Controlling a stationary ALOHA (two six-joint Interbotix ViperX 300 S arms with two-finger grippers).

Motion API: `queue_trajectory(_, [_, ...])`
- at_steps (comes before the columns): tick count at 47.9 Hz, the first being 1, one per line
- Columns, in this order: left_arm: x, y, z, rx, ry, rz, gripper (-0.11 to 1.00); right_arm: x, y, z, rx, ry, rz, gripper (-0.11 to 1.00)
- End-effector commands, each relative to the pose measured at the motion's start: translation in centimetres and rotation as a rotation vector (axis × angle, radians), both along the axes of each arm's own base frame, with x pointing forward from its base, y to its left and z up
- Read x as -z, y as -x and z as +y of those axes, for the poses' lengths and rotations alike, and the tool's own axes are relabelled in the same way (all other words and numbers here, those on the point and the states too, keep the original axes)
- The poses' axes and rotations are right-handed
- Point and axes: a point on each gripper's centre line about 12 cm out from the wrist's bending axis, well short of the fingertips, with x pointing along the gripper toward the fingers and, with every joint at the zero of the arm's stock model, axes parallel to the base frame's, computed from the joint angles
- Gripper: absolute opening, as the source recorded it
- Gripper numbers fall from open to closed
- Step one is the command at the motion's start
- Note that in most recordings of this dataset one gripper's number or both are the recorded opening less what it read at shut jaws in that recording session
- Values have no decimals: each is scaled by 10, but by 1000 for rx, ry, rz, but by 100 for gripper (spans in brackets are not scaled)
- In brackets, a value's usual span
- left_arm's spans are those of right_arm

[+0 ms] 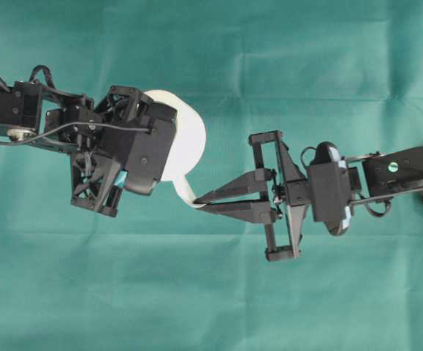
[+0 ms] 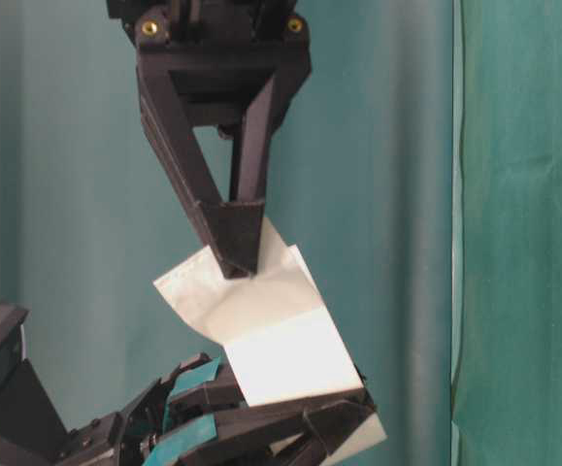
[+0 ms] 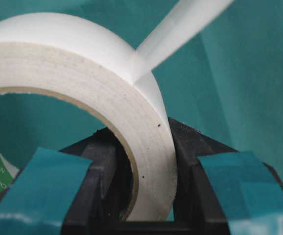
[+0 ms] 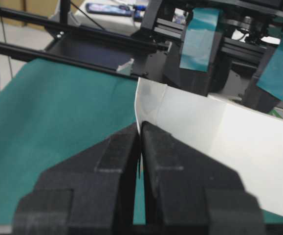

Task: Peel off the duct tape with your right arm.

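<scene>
A green cloth [image 1: 211, 307] covers the whole table in the overhead view. Two black robot arms reach in from either side: the left arm [image 1: 21, 110] from the upper left edge, the right arm [image 1: 401, 172] from the right edge at mid-height. Left of centre, the left gripper [image 1: 134, 142], its fingers patched with teal, is clamped on the duct tape [image 1: 185, 139], a white roll held roughly flat above the cloth; the left wrist view shows the roll's wall squeezed between the two padded fingers, with a green printed inner core at the lower left of that frame. A short strip of tape [image 1: 185, 189] runs down and to the right from the roll to the right gripper [image 1: 199, 202], just below the frame's centre. Its two plain tapering fingers are pressed together on the strip's free end, and the right wrist view shows the tape edge pinched in the slit between them. The table-level view shows the strip folding up from the roll to those fingertips. The peel looks just started, with only a little tape freed. The next move probably calls for the right arm to draw away from the roll while both grips hold firm.
</scene>
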Motion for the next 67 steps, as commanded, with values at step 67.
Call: queue_trajectory(67, [-3, -5, 43, -270, 93, 116, 21, -18, 1, 46, -132, 18, -69, -9])
